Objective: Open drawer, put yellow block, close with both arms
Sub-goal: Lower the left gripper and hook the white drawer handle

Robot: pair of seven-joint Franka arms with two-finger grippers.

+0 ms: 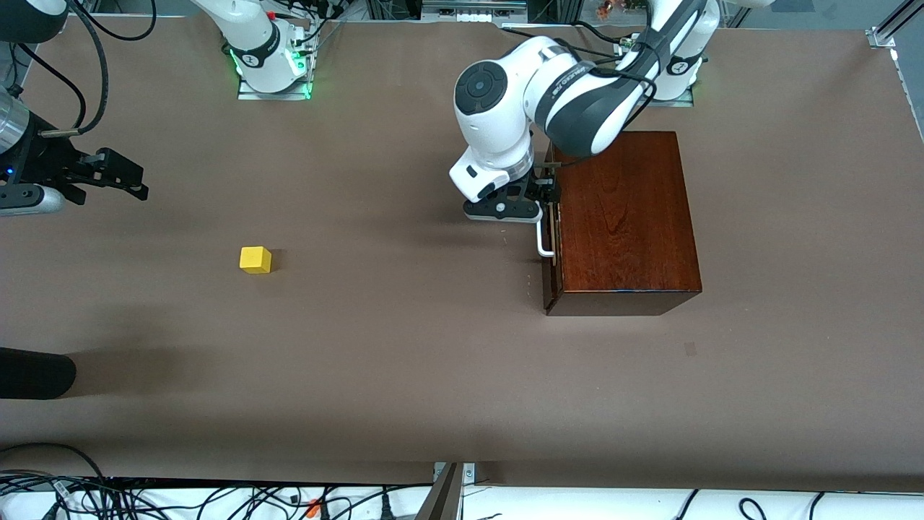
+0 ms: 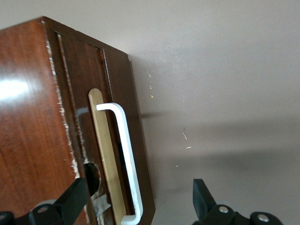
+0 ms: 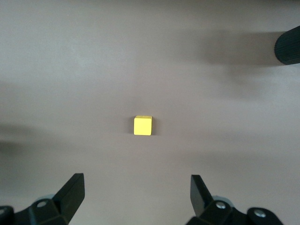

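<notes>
White bar handle [image 2: 125, 159] of the shut drawer [image 1: 551, 245] ran lengthwise between the left gripper's [image 1: 543, 189] spread fingers. The yellow block [image 1: 255, 260] sat at four o'clock from the right gripper [image 1: 119, 175], which waited with fingers apart.
</notes>
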